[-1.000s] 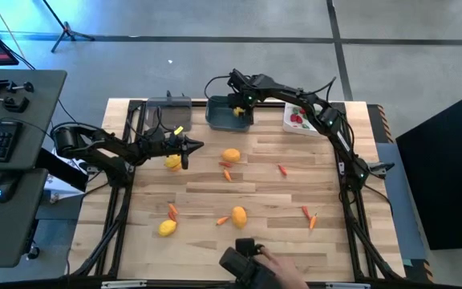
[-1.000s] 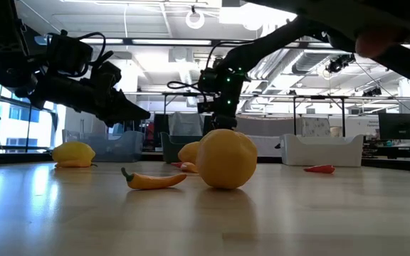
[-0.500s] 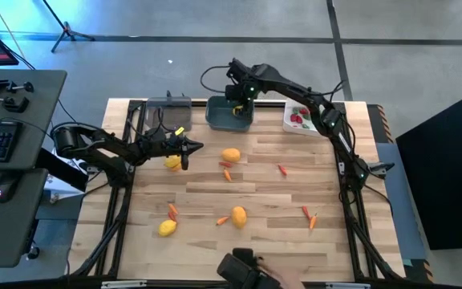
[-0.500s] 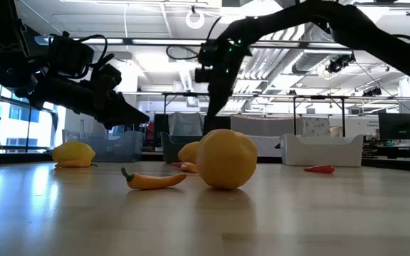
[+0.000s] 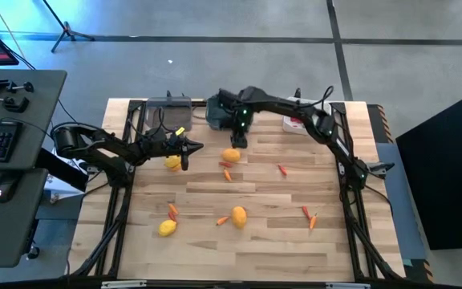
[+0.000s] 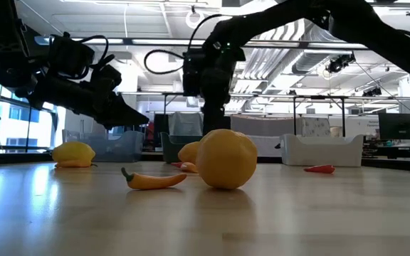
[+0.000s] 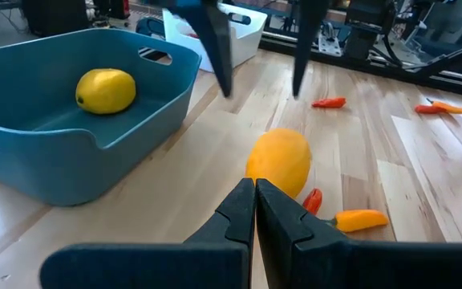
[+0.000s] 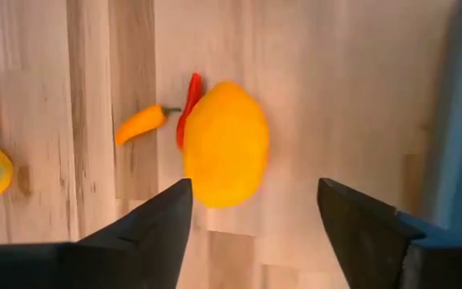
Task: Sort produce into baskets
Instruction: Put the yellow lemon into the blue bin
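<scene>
My right gripper (image 5: 237, 138) (image 8: 255, 189) is open and hangs just above an orange lemon-like fruit (image 5: 231, 155) (image 8: 224, 144) on the table, near the dark teal bin (image 5: 217, 112). Its fingers stand on either side above the fruit without touching it. A yellow lemon (image 7: 107, 88) lies in the teal bin (image 7: 70, 152). My left gripper (image 5: 189, 148) (image 7: 255, 197) is shut and empty, hovering beside another yellow lemon (image 5: 172, 163) on the table's left and pointing at the orange fruit (image 7: 279, 160). The clear-grey bin (image 5: 167, 108) and the white bin (image 5: 299, 122) stand at the far edge.
A red bit (image 8: 191, 100) and a small orange pepper (image 8: 139, 124) lie right against and beside the orange fruit. Two more lemons (image 5: 167, 228) (image 5: 239, 217) and several small orange peppers and red bits (image 5: 281, 169) (image 5: 310, 217) lie scattered on the near half of the table.
My right gripper has gone from over the teal bin toward the table's near edge, and now hangs over the orange fruit. A person's hand at the near edge has gone out of view.
</scene>
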Robot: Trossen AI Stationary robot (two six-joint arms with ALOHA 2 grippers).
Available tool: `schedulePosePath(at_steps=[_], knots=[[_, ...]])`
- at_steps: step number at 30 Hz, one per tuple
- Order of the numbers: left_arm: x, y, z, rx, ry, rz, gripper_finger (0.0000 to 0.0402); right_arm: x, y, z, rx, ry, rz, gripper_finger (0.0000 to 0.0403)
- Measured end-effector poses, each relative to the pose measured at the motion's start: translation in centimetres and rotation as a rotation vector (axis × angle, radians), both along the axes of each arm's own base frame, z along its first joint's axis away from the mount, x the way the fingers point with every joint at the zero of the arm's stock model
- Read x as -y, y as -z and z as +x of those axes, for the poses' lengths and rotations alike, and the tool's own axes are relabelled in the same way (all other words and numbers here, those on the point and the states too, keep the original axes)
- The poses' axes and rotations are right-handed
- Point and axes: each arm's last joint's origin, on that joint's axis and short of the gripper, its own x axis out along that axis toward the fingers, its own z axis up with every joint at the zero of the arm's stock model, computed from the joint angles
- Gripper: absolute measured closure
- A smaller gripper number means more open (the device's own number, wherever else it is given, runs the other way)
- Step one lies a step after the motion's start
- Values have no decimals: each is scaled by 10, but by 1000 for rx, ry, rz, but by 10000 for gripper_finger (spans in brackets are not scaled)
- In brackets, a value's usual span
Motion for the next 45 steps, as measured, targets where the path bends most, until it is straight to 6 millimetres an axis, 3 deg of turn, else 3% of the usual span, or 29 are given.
schedulePosePath(at_steps=[7, 16, 19, 23, 32, 39, 45], knots=[[0, 0, 0, -5, 5, 16, 401, -22, 8, 2, -78, -7, 10, 208], [0, 0, 0, -7, 13, 22, 402, -34, -41, -32, -160, 40, -114, 295], [0, 0, 0, -5, 11, 15, 402, -38, -47, -49, -132, 84, -169, 337], [0, 0, 0, -2, 10, 10, 401, -46, -32, -79, -6, 171, -208, 393], [0, -6, 13, 0, 56, -66, 402, -68, 20, -140, 419, 434, -272, 399], [7, -15, 41, -142, 106, -167, 402, -77, 57, -163, 600, 527, -232, 396], [22, -41, 59, -382, 78, -233, 401, -79, 65, -168, 593, 482, -265, 396]])
